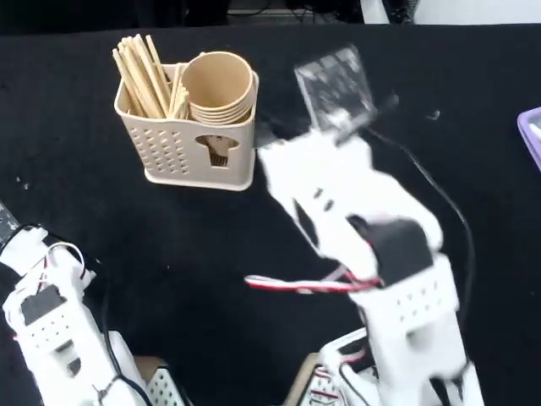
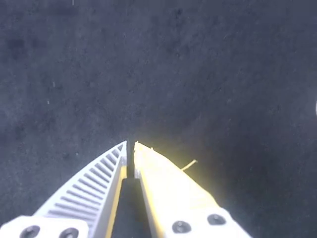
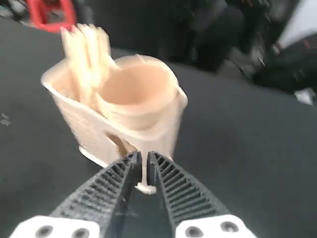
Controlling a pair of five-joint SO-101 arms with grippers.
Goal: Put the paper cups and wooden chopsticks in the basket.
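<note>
Two tools are in play, and both are carrying nothing. The left tool (image 2: 130, 145) is hanging low over the black bench (image 2: 198, 74), its fingers pressed together at the tips with nothing between them. The right tool (image 3: 144, 154) is pointing at the basket (image 3: 94, 134) from near its side. Its dark ribbed fingers are drawn almost together, leaving only a thin slit, and they are gripping nothing.

Moving outward in the high view, the right arm (image 1: 355, 220) is taking up the centre and lower right of the frame. The left arm (image 1: 51, 321) is sitting folded at the lower left, well apart from the basket.

The basket is standing upright in the upper left of that frame. A nested stack of paper cups (image 1: 218, 85) is sitting in its right-hand compartment. A bundle of chopsticks (image 1: 144, 76) is standing in its left-hand compartment, leaning a little and poking above the rim.

Judging from this, both kinds of item are lying where the task wants them, so the loading is looking finished or very nearly so. As far as these views reach, what is remaining seems to be only drawing the right arm away from the basket without knocking it.
</note>
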